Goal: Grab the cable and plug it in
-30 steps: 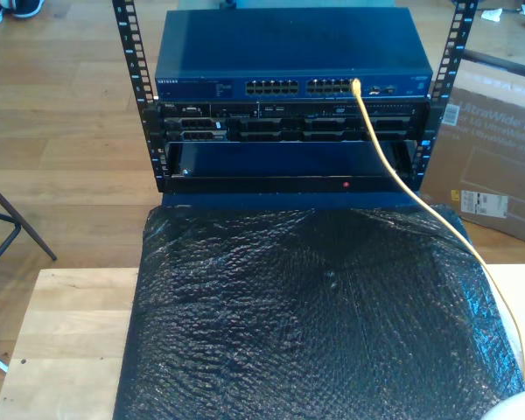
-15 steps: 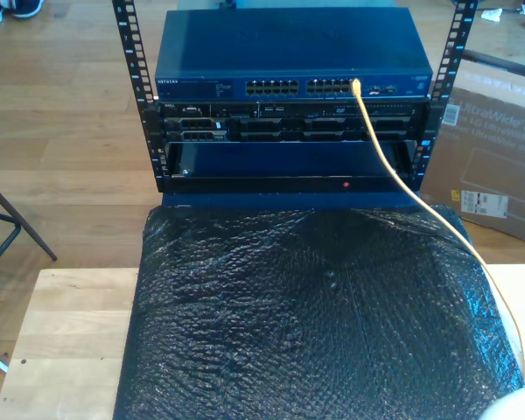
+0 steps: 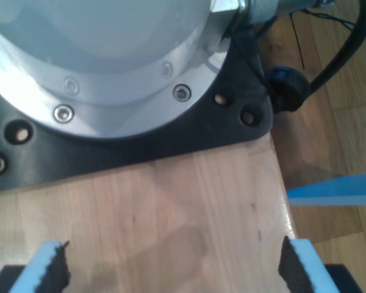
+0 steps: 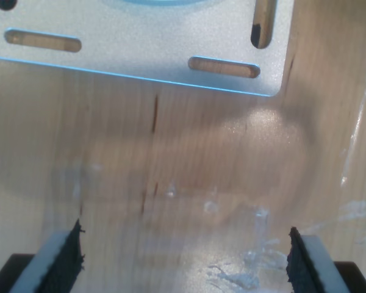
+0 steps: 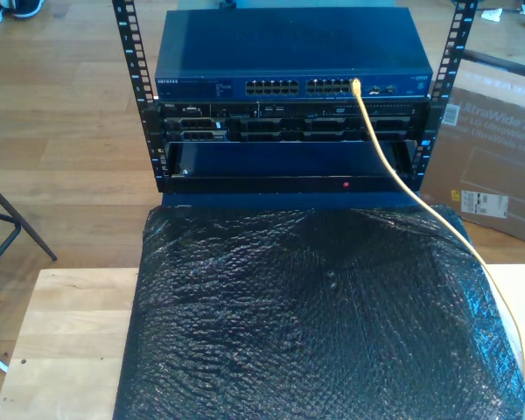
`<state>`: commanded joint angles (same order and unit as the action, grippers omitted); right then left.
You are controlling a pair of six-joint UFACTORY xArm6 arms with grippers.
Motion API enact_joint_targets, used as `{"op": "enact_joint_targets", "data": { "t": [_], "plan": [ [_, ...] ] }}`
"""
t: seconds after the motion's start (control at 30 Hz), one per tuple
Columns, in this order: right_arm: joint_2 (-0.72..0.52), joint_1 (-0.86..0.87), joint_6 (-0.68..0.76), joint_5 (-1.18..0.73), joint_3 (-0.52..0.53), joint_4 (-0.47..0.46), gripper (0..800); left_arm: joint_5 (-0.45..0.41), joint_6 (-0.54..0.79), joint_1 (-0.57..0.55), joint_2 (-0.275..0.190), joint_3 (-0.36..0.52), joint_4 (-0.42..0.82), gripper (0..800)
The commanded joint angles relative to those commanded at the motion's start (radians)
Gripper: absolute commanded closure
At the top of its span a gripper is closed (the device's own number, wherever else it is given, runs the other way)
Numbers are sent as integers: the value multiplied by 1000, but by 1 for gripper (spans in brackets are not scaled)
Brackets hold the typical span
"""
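cable plugged into switch, tools open

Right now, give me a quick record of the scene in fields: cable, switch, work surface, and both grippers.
cable: yellow cable, one end at a port at the exterior view's right end of the port row, running down over the black sheet toward that view's lower right
switch: blue network switch on top of the rack
work surface: wooden table covered by a black bubble-wrap sheet
my first gripper: open, nothing between the pads, over bare wood
my second gripper: open, nothing held, over bare wood
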<state>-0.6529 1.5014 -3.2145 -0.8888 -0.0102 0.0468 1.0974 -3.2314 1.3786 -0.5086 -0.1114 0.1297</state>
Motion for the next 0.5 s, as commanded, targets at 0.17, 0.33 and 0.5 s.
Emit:
{"op": "enact_joint_targets", "data": {
  "t": [0.17,0.33,0.5],
  "plan": [
    [-5,5,2,0,-2,-2,1,0,0,0,0,0,0,0],
    [-6,5,2,0,0,-2,1,0,0,0,0,0,0,0],
    [-6,5,2,0,0,-2,1,0,0,0,0,0,0,0]
  ]
}}
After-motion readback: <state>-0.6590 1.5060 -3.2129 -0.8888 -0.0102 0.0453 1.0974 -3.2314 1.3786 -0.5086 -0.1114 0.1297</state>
